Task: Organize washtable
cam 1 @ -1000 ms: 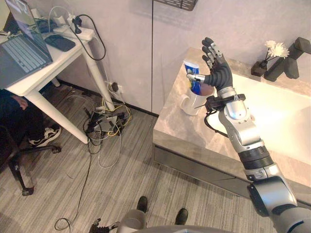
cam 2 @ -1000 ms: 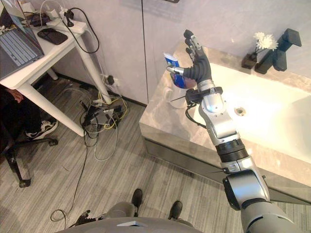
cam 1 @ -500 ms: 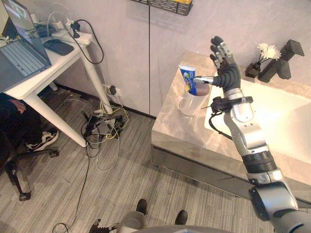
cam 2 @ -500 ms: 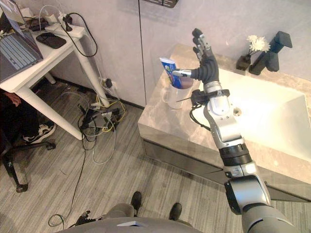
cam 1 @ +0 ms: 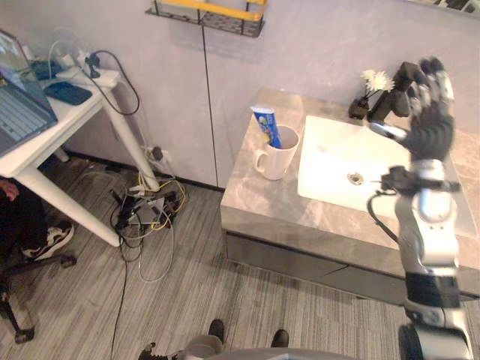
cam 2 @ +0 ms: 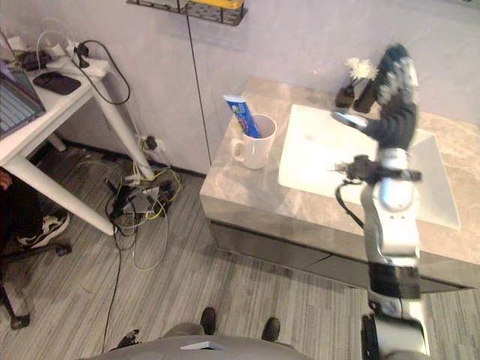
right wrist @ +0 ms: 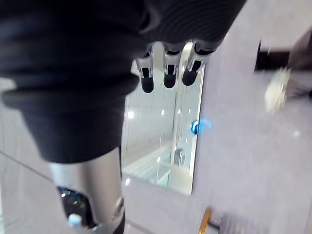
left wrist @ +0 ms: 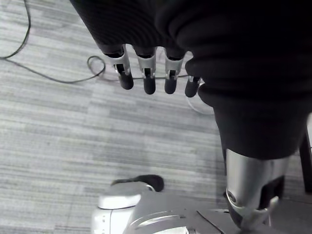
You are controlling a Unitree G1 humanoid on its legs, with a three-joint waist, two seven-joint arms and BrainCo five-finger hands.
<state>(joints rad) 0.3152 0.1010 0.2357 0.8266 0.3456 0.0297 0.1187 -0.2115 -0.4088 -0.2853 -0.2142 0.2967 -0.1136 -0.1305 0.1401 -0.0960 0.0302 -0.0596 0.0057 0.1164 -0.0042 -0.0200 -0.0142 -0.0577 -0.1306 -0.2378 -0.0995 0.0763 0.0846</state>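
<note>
A blue toothpaste tube (cam 1: 265, 126) stands tilted in a white mug (cam 1: 276, 156) on the left end of the grey stone washtable (cam 1: 255, 191). My right hand (cam 1: 429, 120) is raised above the right side of the white sink (cam 1: 337, 161), open with straight fingers and holding nothing, well clear of the mug. In the right wrist view its fingers (right wrist: 168, 68) point toward the wall and a mirror. My left hand (left wrist: 146, 73) hangs over the striped floor with relaxed fingers, empty.
A black faucet (cam 1: 397, 86) and a small dark vase with white flowers (cam 1: 367, 90) stand at the back of the washtable. A wire shelf (cam 1: 206, 13) hangs on the wall. A white desk (cam 1: 45, 127) with a laptop stands left, above tangled cables (cam 1: 150, 210).
My right hand has let go of the toothpaste, left it in the mug, and swung right to above the sink. The camera has also shifted.
</note>
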